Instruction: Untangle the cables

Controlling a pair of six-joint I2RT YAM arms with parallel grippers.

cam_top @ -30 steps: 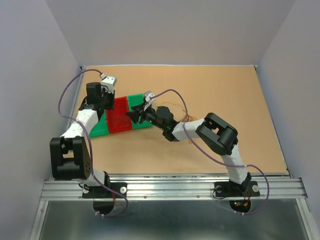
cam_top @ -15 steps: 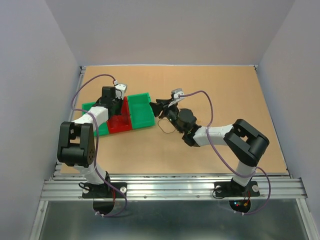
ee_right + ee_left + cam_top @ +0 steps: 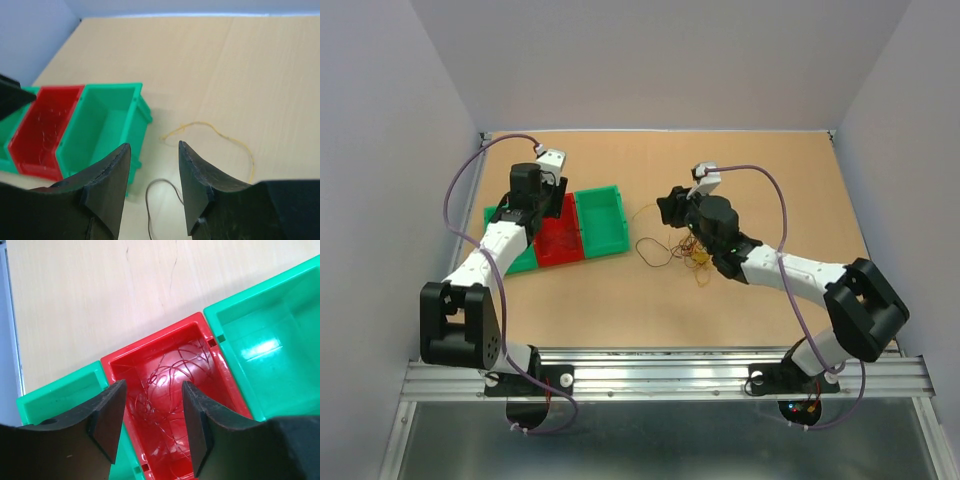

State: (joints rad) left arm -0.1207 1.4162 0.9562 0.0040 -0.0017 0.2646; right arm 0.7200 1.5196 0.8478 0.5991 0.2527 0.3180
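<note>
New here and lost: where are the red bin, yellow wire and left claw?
red bin (image 3: 152, 341), left wrist view, far rim
yellow wire (image 3: 200, 122), right wrist view, top of its loop
left claw (image 3: 153, 390), left wrist view, midway between fingertips

Both the left arm (image 3: 485, 250) and the right arm (image 3: 795, 275) have white link shells between chunky black joint housings. A thick purple cable (image 3: 446, 200) trails along each. Behind the jaws sits a small white camera block (image 3: 551, 159). The left gripper (image 3: 152, 390) and right gripper (image 3: 153, 147) have broad matte-black fingers with flat inner faces and bevelled tips.
</note>
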